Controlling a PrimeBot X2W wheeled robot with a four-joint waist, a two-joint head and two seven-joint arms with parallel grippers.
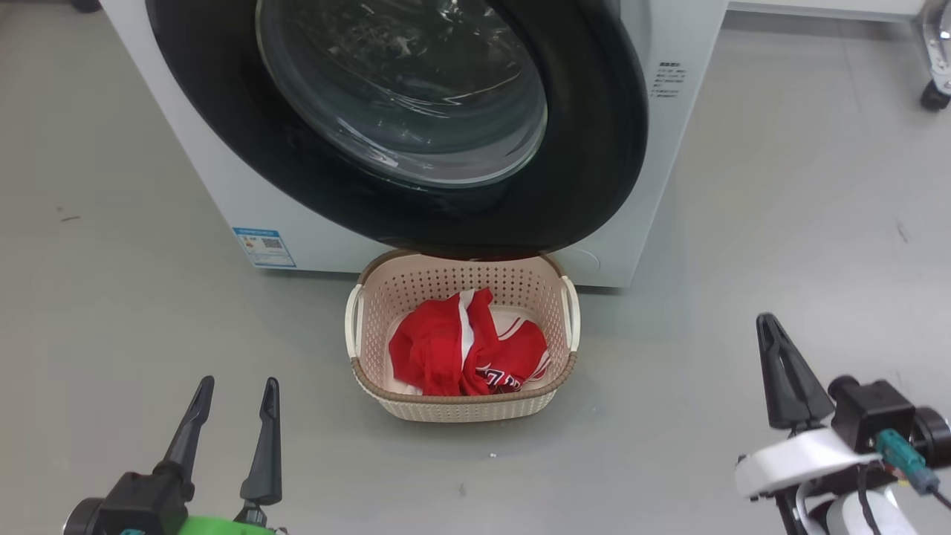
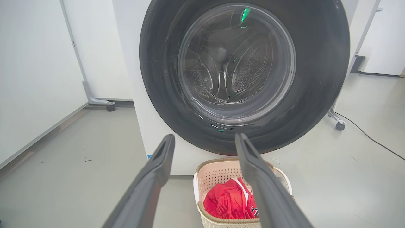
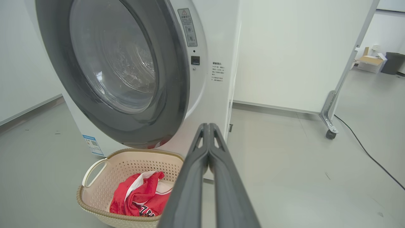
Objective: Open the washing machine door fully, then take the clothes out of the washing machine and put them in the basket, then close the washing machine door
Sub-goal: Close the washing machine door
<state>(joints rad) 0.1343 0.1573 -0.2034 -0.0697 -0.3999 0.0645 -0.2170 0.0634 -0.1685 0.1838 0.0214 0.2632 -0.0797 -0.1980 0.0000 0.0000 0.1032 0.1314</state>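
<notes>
The washing machine door (image 1: 594,148), round and glossy black with a clear glass bowl, stands open at the front of the white washing machine (image 1: 245,215). Right below it on the floor stands the cream basket (image 1: 461,405), and the red clothes (image 1: 446,345) lie crumpled inside. My left gripper (image 1: 239,383) is open and holds nothing, low at the left, short of the basket. My right gripper (image 1: 767,321) is shut with nothing between its fingers, off to the basket's right. The left wrist view faces the door (image 2: 316,79) and basket (image 2: 215,172); the right wrist view has the basket (image 3: 126,158) at lower left.
A grey floor runs all around. A metal frame on a caster (image 1: 935,95) stands at the far right, with a black cable (image 3: 367,152) along the floor by it. A white panel on a caster (image 2: 110,107) stands left of the machine.
</notes>
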